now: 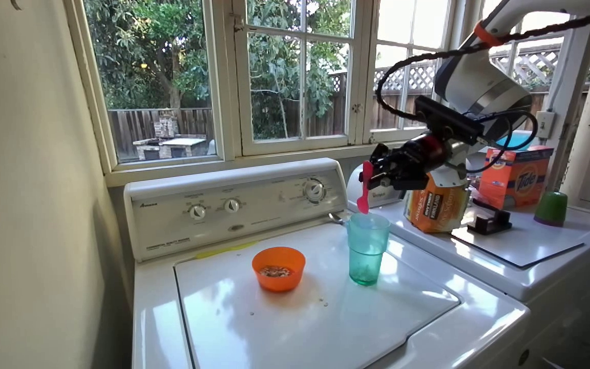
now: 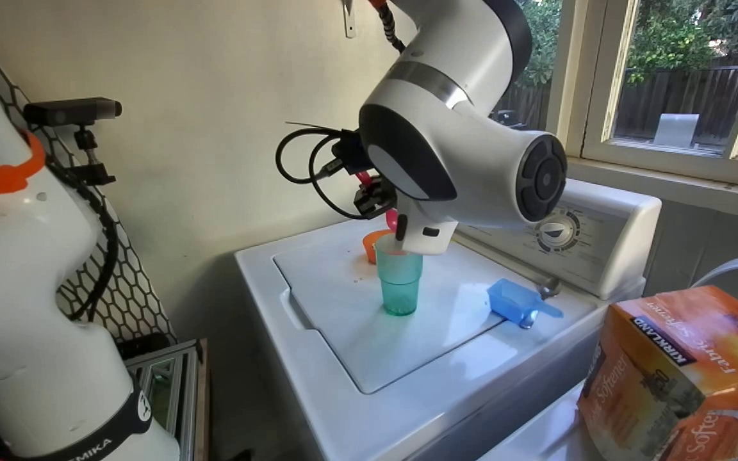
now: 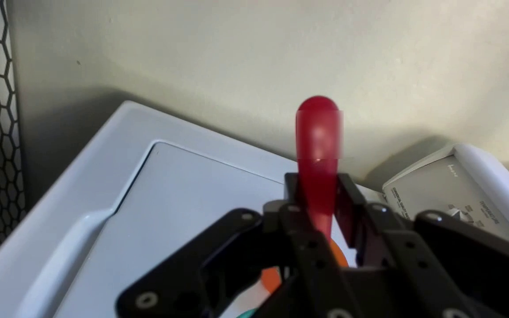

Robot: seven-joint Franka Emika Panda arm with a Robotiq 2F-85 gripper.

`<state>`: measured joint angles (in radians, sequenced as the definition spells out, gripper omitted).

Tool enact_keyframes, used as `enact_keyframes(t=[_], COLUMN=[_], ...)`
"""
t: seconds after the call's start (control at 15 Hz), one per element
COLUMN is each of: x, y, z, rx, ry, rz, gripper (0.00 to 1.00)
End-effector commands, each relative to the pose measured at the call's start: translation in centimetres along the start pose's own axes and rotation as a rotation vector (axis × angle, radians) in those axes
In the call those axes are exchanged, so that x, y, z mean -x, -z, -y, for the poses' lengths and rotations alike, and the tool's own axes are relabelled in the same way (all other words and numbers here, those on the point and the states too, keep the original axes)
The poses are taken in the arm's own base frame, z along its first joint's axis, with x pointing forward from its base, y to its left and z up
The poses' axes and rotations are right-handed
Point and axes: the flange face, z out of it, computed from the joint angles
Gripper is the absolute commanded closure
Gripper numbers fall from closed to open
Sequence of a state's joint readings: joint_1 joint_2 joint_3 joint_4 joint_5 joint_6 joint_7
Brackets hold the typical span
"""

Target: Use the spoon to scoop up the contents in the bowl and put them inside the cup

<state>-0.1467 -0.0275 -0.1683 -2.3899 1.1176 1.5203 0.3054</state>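
Spoon (image 1: 365, 187) pinched by the tool (image 3: 318, 187), held scoop-down just above the cup (image 1: 368, 241); bowl (image 1: 280, 283) left of it in an exterior view. Cup could be tipped if its rim is caught by a low-swung spoon.

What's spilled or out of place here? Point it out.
A few small pale bits lie loose on the washer lid near the orange bowl. They look odd because they sit outside both bowl and teal cup; they are probably a spill of the bowl's contents.
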Motion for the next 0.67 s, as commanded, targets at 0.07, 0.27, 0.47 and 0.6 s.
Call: enact_keyframes(t=[0.07, 0.27, 0.47, 0.6], x=[-1.2, 2.2, 5.5, 7.5], y=[1.0, -0.9, -4.5, -7.5], z=[0.5, 0.0, -1.6, -2.6], rx=[-0.048, 0.038, 0.124, 0.201], ry=[-0.056, 0.057, 0.139, 0.203], rz=[0.058, -0.102, -0.181, -0.230], gripper=[0.94, 0.94, 0.94, 0.94])
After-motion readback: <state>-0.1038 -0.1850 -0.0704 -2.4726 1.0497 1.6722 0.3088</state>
